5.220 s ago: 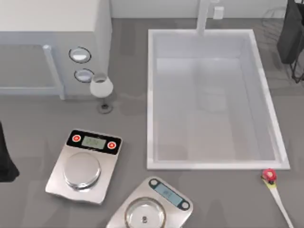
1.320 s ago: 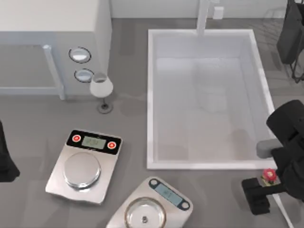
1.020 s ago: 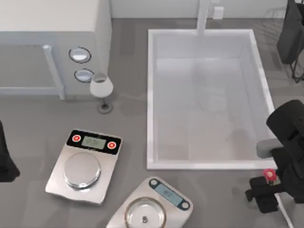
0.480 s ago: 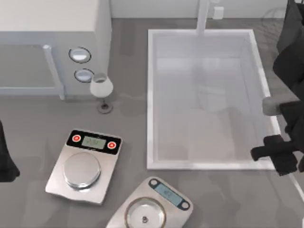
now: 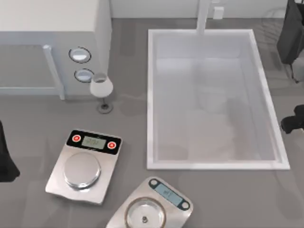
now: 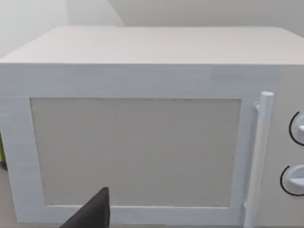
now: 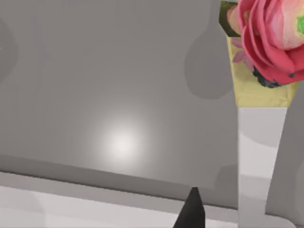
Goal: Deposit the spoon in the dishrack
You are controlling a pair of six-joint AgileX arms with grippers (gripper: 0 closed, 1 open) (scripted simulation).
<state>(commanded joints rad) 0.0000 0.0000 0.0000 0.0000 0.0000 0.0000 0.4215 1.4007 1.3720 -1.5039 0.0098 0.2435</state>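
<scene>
The big white sink (image 5: 151,95) took up the middle and right of the worktop (image 5: 128,118). On the far left stood the microwave (image 5: 52,28), a wine glass (image 5: 101,88) just beside it. Two scales (image 5: 84,165) crowded the near left. The near right corner lay open, as did the strip between glass and sink.

A white microwave oven (image 5: 52,42) stands at the table's (image 5: 128,118) far left corner, with a vertical bar handle (image 5: 53,71) and two round knobs (image 5: 80,54) on its front. Just beside its knob end, a white-bowled wine glass (image 5: 101,88) stands upright on the grey tabletop. A big white rectangular sink basin (image 5: 153,95) is set in the table's right half, a pale faucet (image 5: 204,14) rising at its far edge. Two silver kitchen scales lie near the front edge: a square one with red buttons (image 5: 84,166) towards the left, and another (image 5: 151,206) just beside it, towards the middle, its round pan cut off by the front edge.
</scene>
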